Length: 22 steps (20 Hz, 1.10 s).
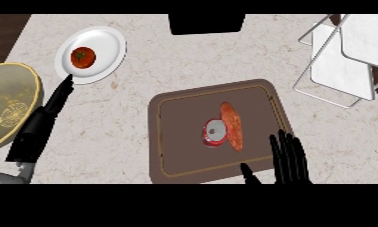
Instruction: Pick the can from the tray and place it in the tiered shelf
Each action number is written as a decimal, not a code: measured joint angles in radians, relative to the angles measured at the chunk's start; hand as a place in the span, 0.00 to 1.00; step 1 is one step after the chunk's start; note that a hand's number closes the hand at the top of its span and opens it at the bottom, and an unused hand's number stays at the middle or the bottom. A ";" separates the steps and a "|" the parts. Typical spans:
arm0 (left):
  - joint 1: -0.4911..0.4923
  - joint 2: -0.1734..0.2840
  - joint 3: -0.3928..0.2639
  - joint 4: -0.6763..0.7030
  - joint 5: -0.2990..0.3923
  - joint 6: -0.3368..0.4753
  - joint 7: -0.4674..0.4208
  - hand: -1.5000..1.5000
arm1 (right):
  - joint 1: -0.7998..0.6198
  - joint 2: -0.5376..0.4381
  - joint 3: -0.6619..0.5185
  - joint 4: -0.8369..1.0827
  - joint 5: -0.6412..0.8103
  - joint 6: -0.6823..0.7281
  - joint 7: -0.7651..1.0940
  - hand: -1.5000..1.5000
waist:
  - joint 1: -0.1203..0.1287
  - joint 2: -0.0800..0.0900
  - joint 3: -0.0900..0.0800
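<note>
A red can (pixel 215 133) with a silver top stands upright on the brown tray (pixel 177 121), near the tray's middle. An orange oblong food item (pixel 232 126) lies right beside it on the tray. My right hand (pixel 289 160) is open, fingers straight, at the tray's lower right corner, a short way right of and below the can. My left hand (pixel 40 121) is open at the left, fingers pointing up toward a white plate. The white tiered shelf (pixel 343 58) stands at the upper right.
A white plate (pixel 103 46) with a tomato (pixel 83 57) sits at the upper left. A yellowish round dish (pixel 15 98) lies at the left edge. A black object (pixel 207 23) is at the top centre.
</note>
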State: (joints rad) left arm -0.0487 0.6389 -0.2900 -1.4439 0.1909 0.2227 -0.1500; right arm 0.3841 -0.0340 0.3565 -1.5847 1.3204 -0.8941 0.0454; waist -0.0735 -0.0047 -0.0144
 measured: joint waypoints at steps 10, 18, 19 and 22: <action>-0.014 -0.005 -0.005 0.004 -0.003 -0.019 -0.007 0.50 | 0.086 0.034 0.069 -0.140 0.371 0.315 0.433 0.00 | 0.022 0.008 0.003; -0.058 -0.029 -0.017 0.030 -0.020 -0.033 -0.002 0.50 | -0.025 0.034 0.329 -0.186 0.608 0.667 0.906 0.00 | 0.054 0.009 0.009; -0.056 -0.027 -0.016 0.036 -0.018 -0.046 -0.012 0.50 | -0.056 0.033 0.365 -0.178 0.619 0.707 0.960 0.00 | 0.060 0.008 0.010; -0.066 -0.034 -0.015 0.049 -0.023 -0.058 -0.013 0.50 | -0.129 0.028 0.481 -0.159 0.641 0.806 1.065 0.00 | 0.069 0.008 0.012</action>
State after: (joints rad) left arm -0.1147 0.6047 -0.3050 -1.3945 0.1677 0.1643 -0.1633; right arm 0.2553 -0.0057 0.8372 -1.7441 1.9615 -0.0880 1.1109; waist -0.0044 0.0030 -0.0026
